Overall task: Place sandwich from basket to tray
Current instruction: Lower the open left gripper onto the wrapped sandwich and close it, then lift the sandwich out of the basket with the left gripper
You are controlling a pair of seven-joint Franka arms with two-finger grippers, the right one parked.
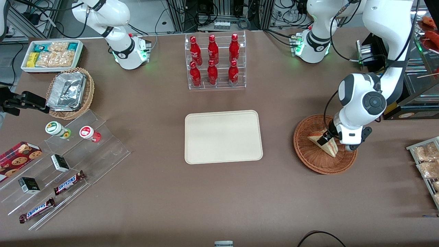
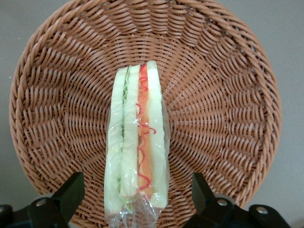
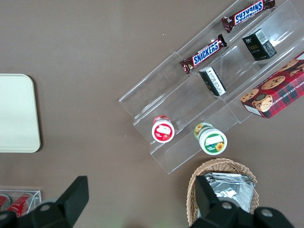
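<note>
Sandwich point(image 2: 137, 142) in basket point(image 2: 228, 95), below tool point(image 2: 137, 194) fingers.

Sandwich point(image 1: 324, 144) sits in the basket point(image 1: 310, 161)

Hand point(image 1: 328, 136) is above it there, open; tray point(image 1: 223, 137) lies on the worktop point(image 1: 219, 192) toward the parked arm.

The front view looks down on the whole table point(image 1: 219, 206) from high up. The left wrist view looks straight down, close over the basket point(image 2: 228, 95), past its gripper point(image 2: 137, 199). The right wrist view looks down on the tray point(image 3: 16, 114) corner (shared with the front view).
</note>
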